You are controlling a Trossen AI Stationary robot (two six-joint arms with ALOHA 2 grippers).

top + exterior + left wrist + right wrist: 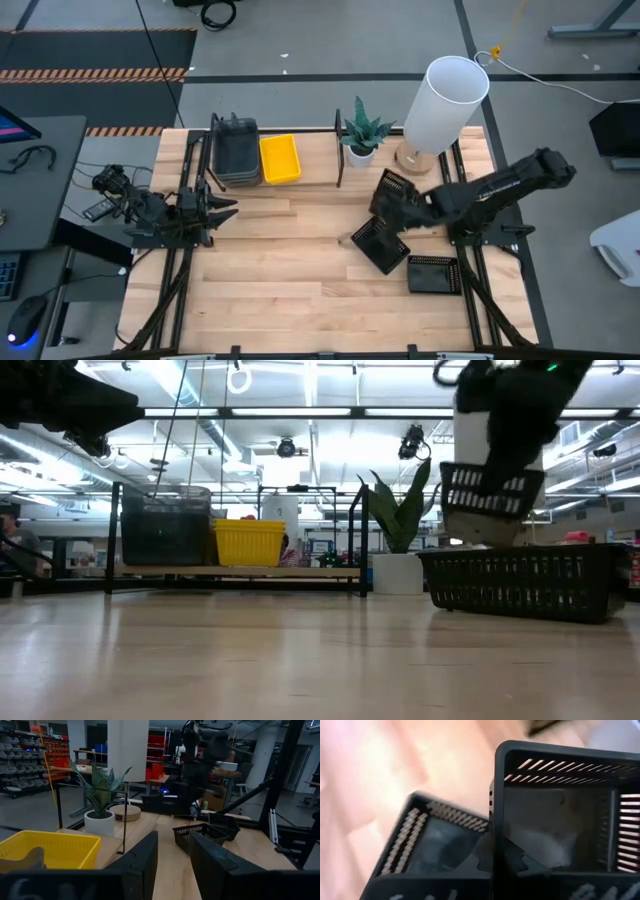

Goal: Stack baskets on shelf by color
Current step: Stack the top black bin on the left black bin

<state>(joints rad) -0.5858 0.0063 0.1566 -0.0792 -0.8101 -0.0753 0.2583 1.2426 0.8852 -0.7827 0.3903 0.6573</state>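
black mesh basket (522,582) nearest the low camera, flat on the tabletop (280,270). above it, lifted clear and tilted, second mesh basket (492,490), clamped by the right gripper (408,203) on its rim. third mesh basket (434,273) flat near the tabletop's right front. left gripper (222,207) parted and empty, hovering before the shelf (310,160). on the shelf: dark grey baskets (235,150) stacked, yellow basket (279,158) touching beside them. potted plant (361,133) and white lamp (445,100) just right of the shelf.
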